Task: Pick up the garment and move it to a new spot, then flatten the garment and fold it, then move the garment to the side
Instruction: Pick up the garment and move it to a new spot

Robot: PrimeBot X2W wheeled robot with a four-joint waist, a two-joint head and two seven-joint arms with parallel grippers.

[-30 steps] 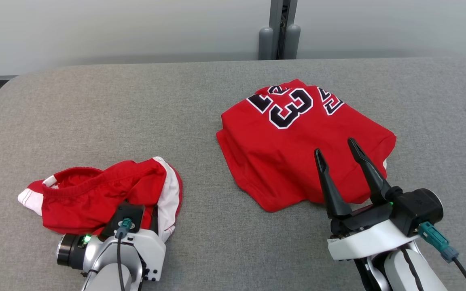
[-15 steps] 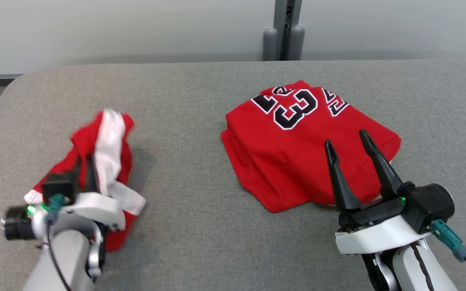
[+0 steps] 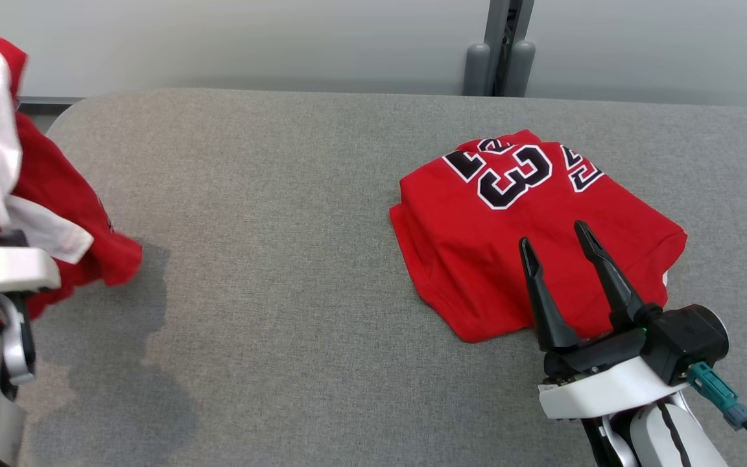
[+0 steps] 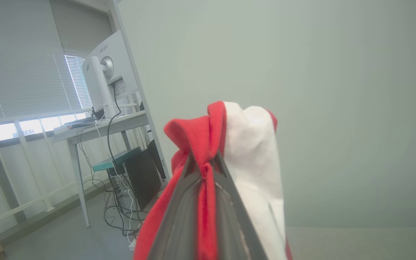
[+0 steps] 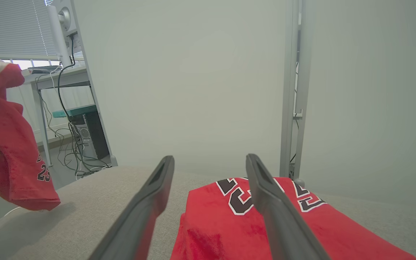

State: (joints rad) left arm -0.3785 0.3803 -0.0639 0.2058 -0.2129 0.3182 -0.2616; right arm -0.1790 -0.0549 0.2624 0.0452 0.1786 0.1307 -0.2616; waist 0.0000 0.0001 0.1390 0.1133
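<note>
- While it hangs in the air at the left edge of the head view, the garment (image 3: 56, 214), red shorts with white parts, is off the table (image 3: 283, 214) and near its left end.
- Its cloth is bunched between the fingers (image 4: 177, 213) of the left gripper (image 4: 203, 160); in the left wrist view they are closed tightly on a red fold, and a red and white lump stands above the tips.
- One leg hangs lower, and the right wrist view shows a small dark "23" near its hem.
- A red jersey (image 3: 471, 259) lies folded on the right half of the table, well apart from the garment, with a large black and white "23" on its far part.
- The right gripper (image 3: 554, 235) is above the near edge of the jersey; its two fingers are spread apart with nothing between them, and whether they touch the cloth I cannot tell.
- Behind the table there is a pale wall (image 3: 218, 39) and a grey post (image 3: 500, 45).
- Far to the left, a white monitor (image 4: 108, 68) stands on a second table (image 4: 96, 130) with cables (image 4: 114, 202) below it, beside window blinds (image 4: 20, 57).
</note>
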